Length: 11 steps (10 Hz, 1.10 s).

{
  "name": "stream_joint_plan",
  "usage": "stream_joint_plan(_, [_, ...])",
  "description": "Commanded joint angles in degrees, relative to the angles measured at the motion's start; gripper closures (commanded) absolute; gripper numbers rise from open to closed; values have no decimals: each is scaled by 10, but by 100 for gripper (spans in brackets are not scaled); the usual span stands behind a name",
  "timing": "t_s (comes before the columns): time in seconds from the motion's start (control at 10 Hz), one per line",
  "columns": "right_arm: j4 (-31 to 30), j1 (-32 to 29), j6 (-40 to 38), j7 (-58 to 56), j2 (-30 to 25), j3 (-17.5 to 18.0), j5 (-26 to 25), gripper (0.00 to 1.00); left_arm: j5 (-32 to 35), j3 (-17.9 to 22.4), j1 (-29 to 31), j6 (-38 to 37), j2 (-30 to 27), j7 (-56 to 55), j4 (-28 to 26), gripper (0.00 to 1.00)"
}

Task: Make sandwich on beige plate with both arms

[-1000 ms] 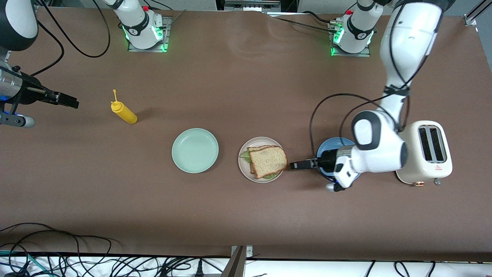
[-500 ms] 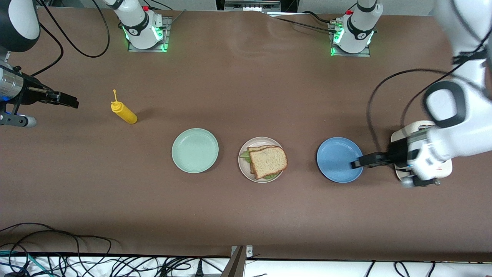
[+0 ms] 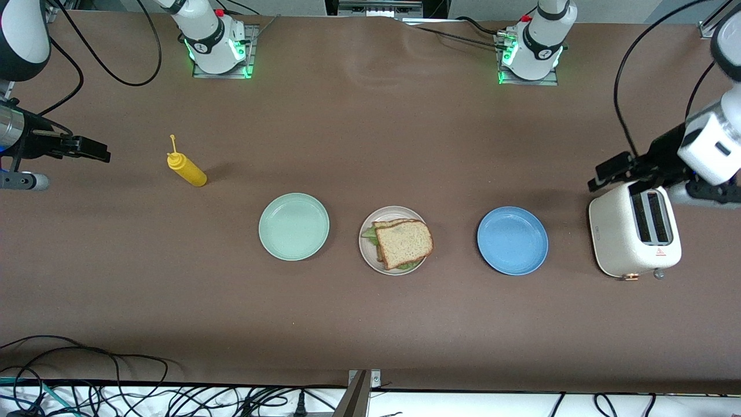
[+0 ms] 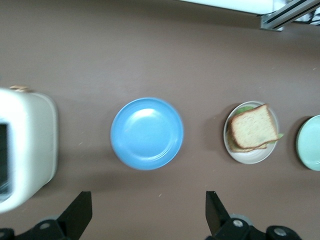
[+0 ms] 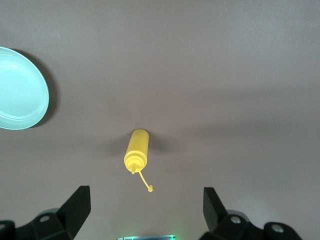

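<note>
Two claws stand released and empty: our left claw (image 3: 611,172) hangs over the edge of the cream toaster (image 3: 634,234) at its own end of the desk (image 3: 370,133), our right claw (image 3: 92,149) over bare desk near the yellow squeeze bottle (image 3: 185,168). Between the mint plate (image 3: 294,226) and the blue plate (image 3: 512,240) we see the sandwich (image 3: 402,243) on the beige plate (image 3: 392,212), lettuce under the top slice. We judge the build complete, so a good finish means retreating high and clear of the toaster.
</note>
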Motion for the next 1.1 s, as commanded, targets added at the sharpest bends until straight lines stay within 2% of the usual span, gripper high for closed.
stream_joint_plan(0.0, [-7, -2, 4, -11, -11, -1, -4, 0, 84, -1, -3, -64, -63, -69, -13, 0])
stream_joint_plan(0.3, [-6, -2, 4, -10, -10, -1, -2, 0, 149, -5, -3, -125, -77, -77, 7, 0])
stream_joint_plan(0.7, [-6, -3, 4, -10, -10, -6, -2, 0, 139, -1, 14, -127, -78, -76, 10, 0])
stream_joint_plan(1.0, [-6, -3, 4, -10, -10, -5, -2, 0, 106, -1, 24, -127, -69, -77, 10, 0])
